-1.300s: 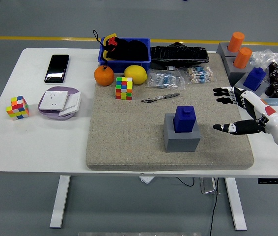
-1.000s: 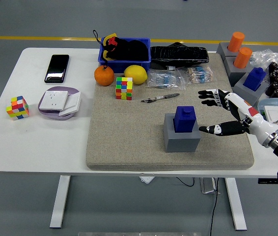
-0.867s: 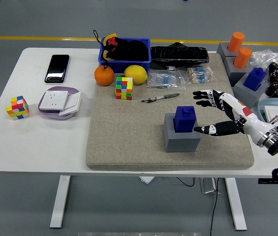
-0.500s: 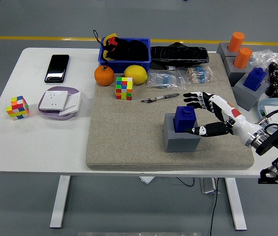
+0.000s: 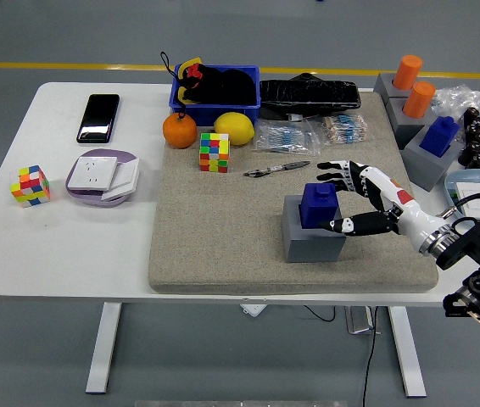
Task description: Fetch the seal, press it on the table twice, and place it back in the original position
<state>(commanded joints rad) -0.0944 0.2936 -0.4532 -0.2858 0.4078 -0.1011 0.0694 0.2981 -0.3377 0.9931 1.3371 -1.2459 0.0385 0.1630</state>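
1. White worktop (image 5: pixel 70 246) carries a beige felt mat (image 5: pixel 223 246) across its middle and right; grey floor lies beyond.
2. Nearest on the mat stands the dark blue block-shaped seal (image 5: pixel 317 204), seated upright in its grey square holder (image 5: pixel 311 236); the seal has not been lifted out.
3. Right robot hand (image 5: pixel 360 197), black-and-white, reaches in from the right edge; its fingers (image 5: pixel 335 166) are spread apart, thumb at the seal's near right side and the others past its far right corner; whether any tip touches the seal cannot be told.
4. At the worktop's left lie a multicoloured puzzle cube (image 5: pixel 32 186) and a white wall socket on a lilac plate (image 5: pixel 103 176); a black phone (image 5: pixel 98 117) lies farther back.
5. Mid-mat lies a black pen (image 5: pixel 276 169); behind it sit a second colourful cube (image 5: pixel 214 152), an orange (image 5: pixel 180 130) and a yellow lemon (image 5: pixel 234 128).
6. Farthest back stands a blue plastic bin (image 5: pixel 216 93).
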